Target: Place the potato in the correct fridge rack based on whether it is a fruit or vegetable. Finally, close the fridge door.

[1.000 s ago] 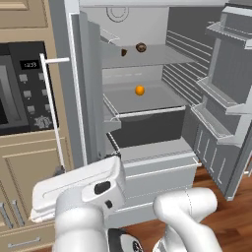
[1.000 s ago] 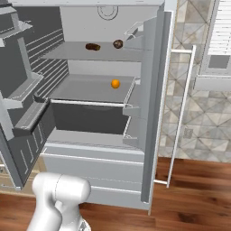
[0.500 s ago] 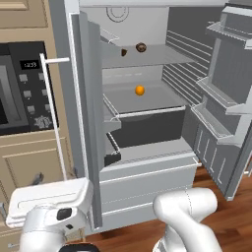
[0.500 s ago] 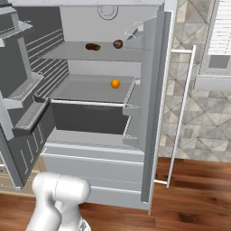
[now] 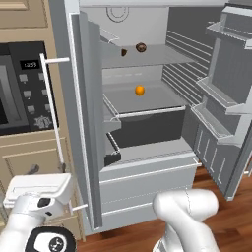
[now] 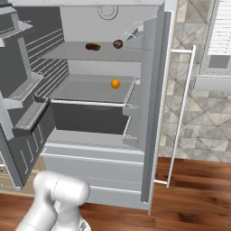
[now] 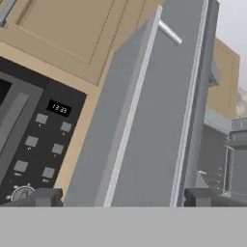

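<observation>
Gripper (image 7: 118, 198) jaws spread wide, empty, low at the near left before the open fridge door (image 7: 154, 120), whose edge stands between the fingertips. Oven panel (image 7: 38, 144) sits left. Potato (image 5: 141, 47) lies far up on the fridge rack (image 5: 162, 56), well apart, above an orange ball (image 5: 140, 90).

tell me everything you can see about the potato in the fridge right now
The potato is a small, rounded, dull-brown lump with a lighter tan patch, matte and rough-looking. It rests on the fridge rack, the upper pale grey shelf, towards the back and to the right of centre as seen from the right base view. A darker, longer brown item lies apart from it to the left on the same shelf. The gripper is nowhere near it; nothing but the shelf touches it. The left base view shows it too.
</observation>
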Motion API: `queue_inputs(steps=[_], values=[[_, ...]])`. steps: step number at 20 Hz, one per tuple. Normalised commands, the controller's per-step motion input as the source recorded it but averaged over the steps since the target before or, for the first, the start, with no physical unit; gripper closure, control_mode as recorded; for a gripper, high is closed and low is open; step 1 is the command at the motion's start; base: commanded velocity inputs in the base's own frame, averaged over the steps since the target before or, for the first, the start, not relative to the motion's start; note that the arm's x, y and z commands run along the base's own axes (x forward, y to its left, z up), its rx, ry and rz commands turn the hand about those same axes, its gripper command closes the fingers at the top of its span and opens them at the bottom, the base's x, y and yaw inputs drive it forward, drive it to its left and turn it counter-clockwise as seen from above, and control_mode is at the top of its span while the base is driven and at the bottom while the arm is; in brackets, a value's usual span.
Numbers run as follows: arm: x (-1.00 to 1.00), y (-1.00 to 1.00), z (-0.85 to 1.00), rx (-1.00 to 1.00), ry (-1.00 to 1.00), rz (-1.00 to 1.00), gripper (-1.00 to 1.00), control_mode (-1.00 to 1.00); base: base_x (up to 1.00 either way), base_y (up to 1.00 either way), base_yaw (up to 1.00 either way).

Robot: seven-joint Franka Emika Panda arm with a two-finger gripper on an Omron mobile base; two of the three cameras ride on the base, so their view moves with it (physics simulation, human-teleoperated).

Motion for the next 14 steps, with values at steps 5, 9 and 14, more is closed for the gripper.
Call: queue_inputs(steps=[5, 9, 14], values=[[0.51, 0.29, -0.23, 0.00, -0.03, -0.15, -1.00, -1.00, 0.00, 0.00, 0.00], [0.56, 0.29, -0.26, 0.00, -0.05, -0.17, -1.00, -1.00, 0.00, 0.00, 0.00], [0.49, 0.21, -0.20, 0.00, -0.05, -0.14, -1.00, -1.00, 0.00, 0.00, 0.00]])
